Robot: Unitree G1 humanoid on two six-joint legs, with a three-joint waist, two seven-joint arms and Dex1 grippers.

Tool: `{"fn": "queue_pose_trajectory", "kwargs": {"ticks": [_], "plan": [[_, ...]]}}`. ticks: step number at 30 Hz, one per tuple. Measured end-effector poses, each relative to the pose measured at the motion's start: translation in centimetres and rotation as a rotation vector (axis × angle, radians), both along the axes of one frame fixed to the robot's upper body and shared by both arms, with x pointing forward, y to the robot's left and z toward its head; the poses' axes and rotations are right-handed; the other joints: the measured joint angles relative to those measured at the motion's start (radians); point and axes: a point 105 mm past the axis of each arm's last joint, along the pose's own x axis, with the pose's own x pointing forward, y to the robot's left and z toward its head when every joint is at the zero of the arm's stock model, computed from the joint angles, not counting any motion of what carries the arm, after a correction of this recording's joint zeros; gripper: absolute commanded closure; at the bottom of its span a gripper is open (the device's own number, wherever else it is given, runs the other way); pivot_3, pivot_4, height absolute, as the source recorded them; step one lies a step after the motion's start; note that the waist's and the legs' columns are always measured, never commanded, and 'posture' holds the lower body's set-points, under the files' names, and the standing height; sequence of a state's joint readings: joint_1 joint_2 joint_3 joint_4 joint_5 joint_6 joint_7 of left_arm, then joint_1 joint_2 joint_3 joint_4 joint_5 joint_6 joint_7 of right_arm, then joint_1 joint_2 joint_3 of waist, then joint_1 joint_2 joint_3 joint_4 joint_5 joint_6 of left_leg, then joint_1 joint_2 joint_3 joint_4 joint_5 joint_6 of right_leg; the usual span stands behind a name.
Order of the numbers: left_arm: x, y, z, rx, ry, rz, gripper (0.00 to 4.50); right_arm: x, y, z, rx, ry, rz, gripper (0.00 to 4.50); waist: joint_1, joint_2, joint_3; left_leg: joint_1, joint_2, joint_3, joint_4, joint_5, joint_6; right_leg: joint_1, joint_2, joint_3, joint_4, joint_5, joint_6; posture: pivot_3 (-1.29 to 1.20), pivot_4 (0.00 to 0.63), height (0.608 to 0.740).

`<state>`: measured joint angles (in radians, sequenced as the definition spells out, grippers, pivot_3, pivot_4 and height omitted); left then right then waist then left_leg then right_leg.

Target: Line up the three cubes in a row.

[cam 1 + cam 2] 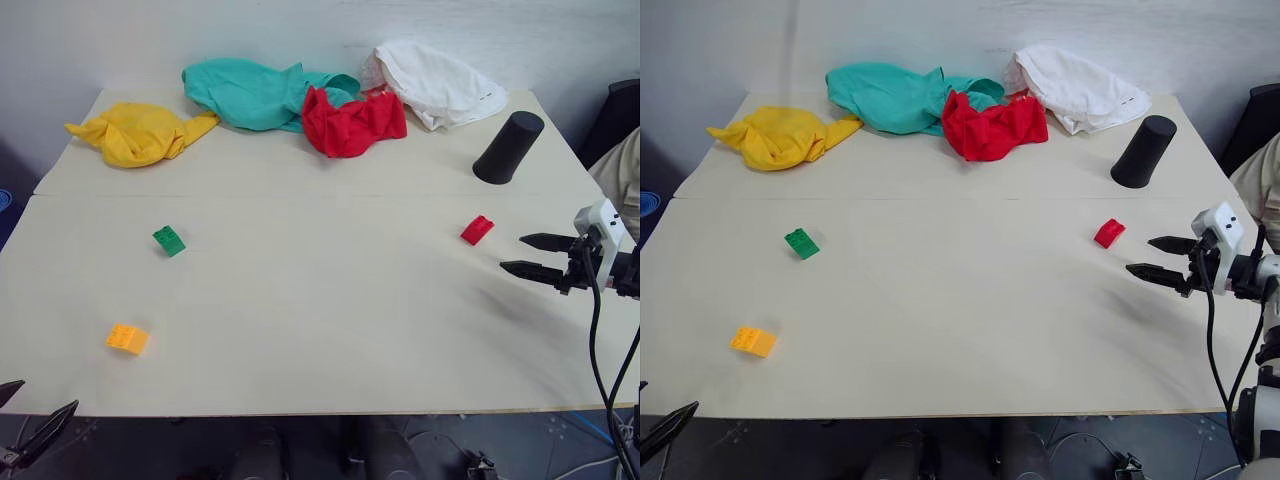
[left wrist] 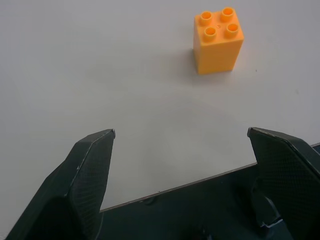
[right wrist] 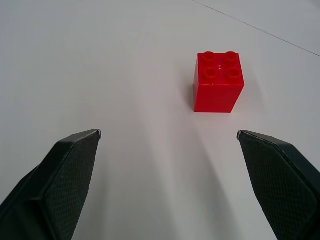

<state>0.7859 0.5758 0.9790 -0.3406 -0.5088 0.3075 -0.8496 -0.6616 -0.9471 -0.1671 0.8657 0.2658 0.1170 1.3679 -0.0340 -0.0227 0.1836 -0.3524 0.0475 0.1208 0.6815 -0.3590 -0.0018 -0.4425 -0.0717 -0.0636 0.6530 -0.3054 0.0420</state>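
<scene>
Three cubes lie far apart on the pale table (image 1: 320,320). The red cube (image 1: 477,230) is at the right, the green cube (image 1: 169,240) at the left and the orange-yellow cube (image 1: 127,339) near the front left. My right gripper (image 1: 511,253) hovers open just to the right of the red cube (image 3: 218,82), pointing at it and apart from it. My left gripper (image 1: 50,392) stands open at the table's front left corner. The orange-yellow cube (image 2: 218,40) lies a short way beyond its fingertips. Both grippers hold nothing.
Along the back of the table lie a yellow cloth (image 1: 140,132), a teal cloth (image 1: 255,93), a red cloth (image 1: 352,122) and a white cloth (image 1: 435,82). A tall black cylinder (image 1: 509,147) stands behind the red cube. A seam (image 1: 300,195) crosses the table.
</scene>
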Motion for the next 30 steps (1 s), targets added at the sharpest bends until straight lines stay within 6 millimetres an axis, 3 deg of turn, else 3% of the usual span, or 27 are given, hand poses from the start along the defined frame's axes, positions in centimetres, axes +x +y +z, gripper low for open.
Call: {"fn": "queue_pose_trajectory", "kwargs": {"ticks": [12, 17, 22, 26, 30], "plan": [[1.0, -0.8, 0.6, -0.058, 0.003, -0.032, 0.02, 0.0, 0.0, -0.1, -0.004, -0.002, -0.014, 0.0, 0.0, 0.0, 0.0, 0.0, 0.0, 0.0, 0.0, 0.0, 0.0, 0.0, 0.0, 0.0, 0.0, 0.0, 0.0, 0.0, 0.15, 0.74], [3.8, -4.0, 3.4, -0.143, -0.021, -0.294, 0.02, 0.8, 1.1, 1.9, 0.002, -0.035, 0.01, 0.0, 0.001, 0.001, 0.001, 0.0, 0.0, 0.0, 0.001, 0.002, -0.003, 0.0, 0.0, 0.0, 0.001, 0.0, 0.0, 0.0, 0.15, 0.74], [8.1, -9.3, 8.0, -0.153, -0.048, -0.64, 0.02, 3.0, 3.1, 4.2, 0.024, -0.104, 0.028, 0.0, 0.001, 0.001, 0.001, 0.0, 0.0, -0.001, 0.001, 0.002, -0.004, 0.0, 0.0, 0.0, 0.002, 0.0, 0.0, 0.0, 0.15, 0.74], [10.2, -14.6, 12.2, -0.14, -0.063, -0.951, 0.02, 5.1, 4.2, 2.9, 0.035, -0.068, -0.02, 0.0, 0.0, 0.001, 0.001, -0.001, -0.001, 0.0, 0.001, 0.003, -0.004, 0.0, 0.0, 0.0, 0.001, 0.0, 0.0, 0.0, 0.15, 0.74], [11.2, -18.6, 14.5, -0.115, -0.079, -1.169, 0.02, 6.2, 4.5, 0.7, 0.004, -0.008, -0.083, 0.0, 0.0, 0.005, 0.003, -0.003, -0.001, 0.001, 0.001, 0.004, -0.005, -0.001, 0.003, 0.001, 0.003, 0.001, 0.001, 0.0, 0.15, 0.74]]}}
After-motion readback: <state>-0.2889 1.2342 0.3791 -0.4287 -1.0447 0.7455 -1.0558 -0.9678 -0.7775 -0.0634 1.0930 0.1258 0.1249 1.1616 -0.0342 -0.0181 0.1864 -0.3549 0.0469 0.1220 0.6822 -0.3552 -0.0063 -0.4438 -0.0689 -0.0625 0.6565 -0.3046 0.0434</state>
